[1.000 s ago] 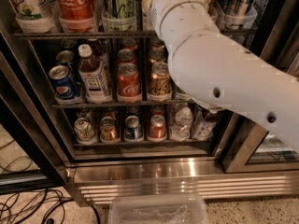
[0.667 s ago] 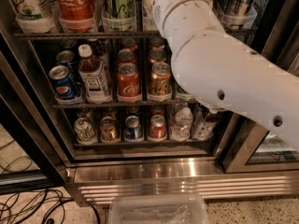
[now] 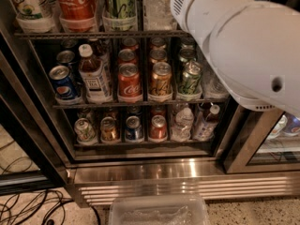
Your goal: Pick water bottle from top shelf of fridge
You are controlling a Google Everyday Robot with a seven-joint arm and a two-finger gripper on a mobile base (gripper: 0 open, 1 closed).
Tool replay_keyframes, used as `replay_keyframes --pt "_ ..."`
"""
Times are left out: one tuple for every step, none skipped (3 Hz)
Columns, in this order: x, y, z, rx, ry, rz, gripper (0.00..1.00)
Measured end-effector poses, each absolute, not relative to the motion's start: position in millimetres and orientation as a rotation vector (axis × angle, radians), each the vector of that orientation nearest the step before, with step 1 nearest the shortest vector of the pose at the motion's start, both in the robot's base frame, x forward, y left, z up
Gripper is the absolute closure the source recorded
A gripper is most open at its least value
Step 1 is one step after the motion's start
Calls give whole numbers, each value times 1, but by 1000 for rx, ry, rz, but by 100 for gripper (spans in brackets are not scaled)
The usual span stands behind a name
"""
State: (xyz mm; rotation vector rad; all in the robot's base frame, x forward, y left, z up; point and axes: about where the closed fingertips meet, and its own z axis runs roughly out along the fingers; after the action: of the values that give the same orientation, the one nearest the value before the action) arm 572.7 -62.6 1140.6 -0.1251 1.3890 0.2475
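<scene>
The fridge stands open in front of me, with a black frame and a shiny steel base. The top shelf is a dark wire rack with clear holders. It carries a white-and-green can, a red Coca-Cola can and a green can. To their right is the clear ribbed lower part of the water bottle; its cap and label are cut off by the top edge. My white arm reaches up across the top right. My gripper is mostly out of view past the top edge.
The middle rack holds a Pepsi can, a brown-drink bottle and several cans. The bottom rack holds short cans and small clear bottles. A clear plastic bin sits on the floor, cables lie at left, and a glass door is at right.
My arm has shifted right and up, uncovering the clear bottle on the top shelf and the cans at the right of the middle rack.
</scene>
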Motion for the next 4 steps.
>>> replay_keyframes --pt "555 -76 1119 -112 1516 331 100" --pt "532 -83 1077 -120 1654 423 100" --pt "516 -77 1054 -189 1756 510 100" --pt "505 -61 1054 -345 1815 544 100"
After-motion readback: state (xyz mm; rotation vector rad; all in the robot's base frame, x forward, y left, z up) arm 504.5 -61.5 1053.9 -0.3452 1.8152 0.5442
